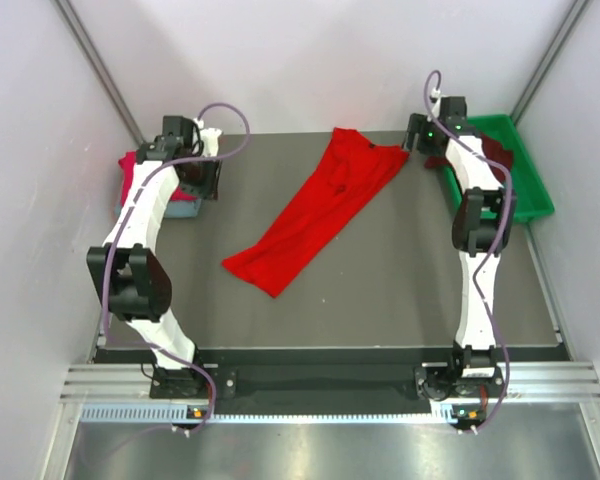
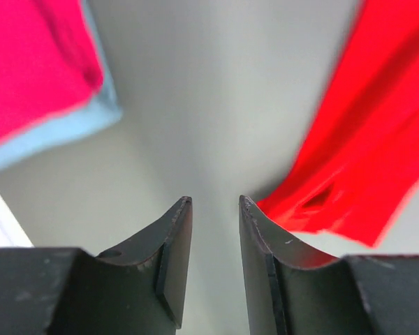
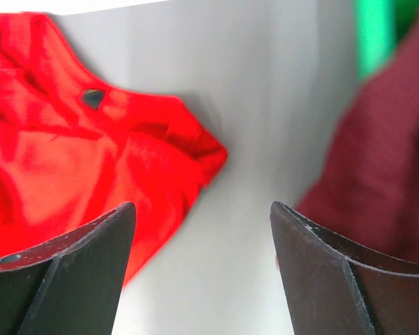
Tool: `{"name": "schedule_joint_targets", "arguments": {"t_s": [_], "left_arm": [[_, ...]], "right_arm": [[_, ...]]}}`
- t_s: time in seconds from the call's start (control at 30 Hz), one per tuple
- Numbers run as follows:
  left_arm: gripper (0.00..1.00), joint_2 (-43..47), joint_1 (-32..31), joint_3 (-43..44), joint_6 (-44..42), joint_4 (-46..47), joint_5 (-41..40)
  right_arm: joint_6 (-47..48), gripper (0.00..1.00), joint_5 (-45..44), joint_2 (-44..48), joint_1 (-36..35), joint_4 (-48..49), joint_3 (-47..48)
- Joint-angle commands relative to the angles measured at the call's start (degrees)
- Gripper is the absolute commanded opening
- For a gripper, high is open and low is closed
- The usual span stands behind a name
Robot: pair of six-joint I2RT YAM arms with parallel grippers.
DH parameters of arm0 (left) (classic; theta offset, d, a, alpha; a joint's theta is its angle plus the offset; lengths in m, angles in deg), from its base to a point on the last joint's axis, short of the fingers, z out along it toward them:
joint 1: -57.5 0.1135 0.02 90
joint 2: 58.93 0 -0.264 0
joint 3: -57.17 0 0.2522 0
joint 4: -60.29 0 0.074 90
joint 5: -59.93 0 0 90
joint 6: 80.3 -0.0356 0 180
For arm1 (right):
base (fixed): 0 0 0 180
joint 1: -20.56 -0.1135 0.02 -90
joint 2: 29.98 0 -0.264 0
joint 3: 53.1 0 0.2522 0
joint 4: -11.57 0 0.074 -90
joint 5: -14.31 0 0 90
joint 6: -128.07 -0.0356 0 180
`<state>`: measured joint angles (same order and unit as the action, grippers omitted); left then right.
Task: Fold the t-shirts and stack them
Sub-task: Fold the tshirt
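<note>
A bright red t-shirt (image 1: 320, 205) lies in a long diagonal strip across the middle of the table. At the left edge a crimson-pink t-shirt (image 1: 130, 172) lies on a grey-blue one (image 1: 180, 209). My left gripper (image 1: 208, 180) hangs beside that pile, open with a narrow gap and nothing between its fingers. The left wrist view has the pink t-shirt (image 2: 35, 63) over the grey-blue t-shirt (image 2: 63, 132), and the red t-shirt (image 2: 363, 139) to the right of the gripper (image 2: 215, 202). My right gripper (image 1: 413, 140) stands wide open at the red t-shirt's far corner. A dark maroon t-shirt (image 3: 384, 160) lies to its right.
A green plastic tray (image 1: 525, 175) stands at the back right with the maroon t-shirt (image 1: 497, 152) in it. In the right wrist view its rim (image 3: 373, 35) shows beyond the right gripper (image 3: 202, 206) and the red t-shirt (image 3: 70, 153). White walls close in the dark table (image 1: 380, 280).
</note>
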<state>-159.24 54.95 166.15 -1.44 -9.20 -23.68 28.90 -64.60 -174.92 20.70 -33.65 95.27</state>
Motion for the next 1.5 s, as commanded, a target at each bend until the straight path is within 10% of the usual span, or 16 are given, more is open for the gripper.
{"name": "schedule_joint_targets", "arguments": {"t_s": [0.0,0.27,1.47], "left_arm": [[0.38,1.61,-0.44,4.44,0.58,-4.63,10.9],[0.34,-1.46,-4.91,-2.67,-5.56,-19.05,26.47],[0.31,-20.71,-17.58,-1.97,-9.79,-18.98,17.69]], "right_arm": [[-0.5,0.79,3.47,10.99,1.18,-0.53,-3.03],[-2.08,0.79,7.1,10.74,-1.96,-0.44,-2.6],[-6.38,0.79,10.08,-2.18,-9.81,4.74,3.47]]}}
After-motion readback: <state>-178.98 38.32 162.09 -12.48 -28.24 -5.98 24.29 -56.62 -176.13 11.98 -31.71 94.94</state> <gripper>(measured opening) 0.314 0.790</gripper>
